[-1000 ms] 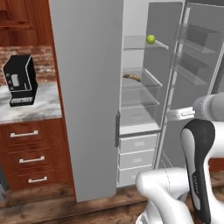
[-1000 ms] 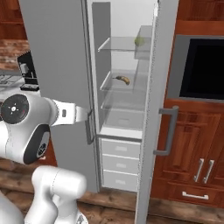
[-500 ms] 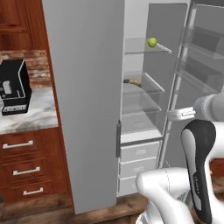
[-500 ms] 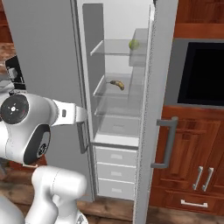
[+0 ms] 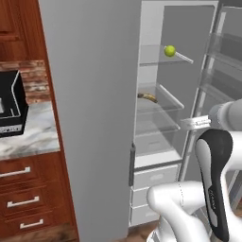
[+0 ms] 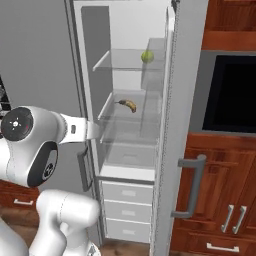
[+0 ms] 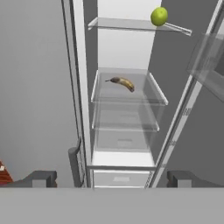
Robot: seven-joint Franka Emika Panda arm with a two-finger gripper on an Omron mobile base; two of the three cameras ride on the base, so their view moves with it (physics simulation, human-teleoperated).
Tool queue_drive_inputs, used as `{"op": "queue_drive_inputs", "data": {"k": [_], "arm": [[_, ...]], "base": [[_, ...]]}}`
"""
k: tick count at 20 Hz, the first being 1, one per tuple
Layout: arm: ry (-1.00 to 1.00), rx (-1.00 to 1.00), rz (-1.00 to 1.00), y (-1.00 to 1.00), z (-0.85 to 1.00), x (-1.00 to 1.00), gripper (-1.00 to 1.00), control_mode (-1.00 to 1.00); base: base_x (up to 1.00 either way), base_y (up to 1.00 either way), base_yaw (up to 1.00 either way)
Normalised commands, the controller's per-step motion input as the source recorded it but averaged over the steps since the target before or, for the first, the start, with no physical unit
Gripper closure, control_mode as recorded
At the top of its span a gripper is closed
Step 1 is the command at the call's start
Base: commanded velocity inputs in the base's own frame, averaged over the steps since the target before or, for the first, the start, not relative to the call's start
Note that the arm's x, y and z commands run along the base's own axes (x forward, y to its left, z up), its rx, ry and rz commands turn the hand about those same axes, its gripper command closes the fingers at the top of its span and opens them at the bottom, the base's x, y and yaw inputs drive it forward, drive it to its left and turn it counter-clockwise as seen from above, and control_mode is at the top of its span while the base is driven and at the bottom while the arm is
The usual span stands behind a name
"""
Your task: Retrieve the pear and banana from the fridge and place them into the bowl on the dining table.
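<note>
The grey fridge (image 5: 90, 113) stands with its right door (image 6: 182, 100) swung open, showing a white interior and glass shelves. The yellow-green pear (image 7: 159, 16) rests on the upper shelf, also seen as pear (image 5: 169, 50) and pear (image 6: 147, 56). One shelf lower lies the curved yellow-brown banana (image 7: 122, 82), banana (image 5: 148, 97), banana (image 6: 128, 104). My gripper (image 7: 113, 178) is open and holds nothing; it sits in front of the opening, below and short of both fruits, facing the shelves. The bowl and the dining table are out of view.
A black coffee machine (image 5: 9, 106) sits on a marble counter over wooden drawers (image 5: 23, 203) left of the fridge. A dark oven (image 6: 232, 92) in a reddish wood cabinet is to the right. The open door's bar handle (image 6: 192, 187) juts out. White drawers (image 6: 125, 210) fill the fridge's bottom.
The whole picture has shifted and grown: the base has driven closer to the fridge. The pear and banana lie as before. The gripper stays open.
</note>
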Motion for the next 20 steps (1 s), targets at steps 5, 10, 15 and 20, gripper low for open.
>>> {"op": "queue_drive_inputs", "data": {"k": [5,10,15,20], "arm": [[0.00,0.00,0.00,0.00,0.00,0.00,-1.00,1.00],[0.00,0.00,0.00,0.00,0.00,0.00,-1.00,1.00],[0.00,0.00,0.00,0.00,0.00,0.00,-1.00,1.00],[0.00,0.00,0.00,0.00,0.00,0.00,-1.00,1.00]], "base": [[0.38,-0.11,-0.05],[0.28,-0.21,-0.04],[0.16,-0.35,-0.03],[0.26,-0.30,-0.02]]}}
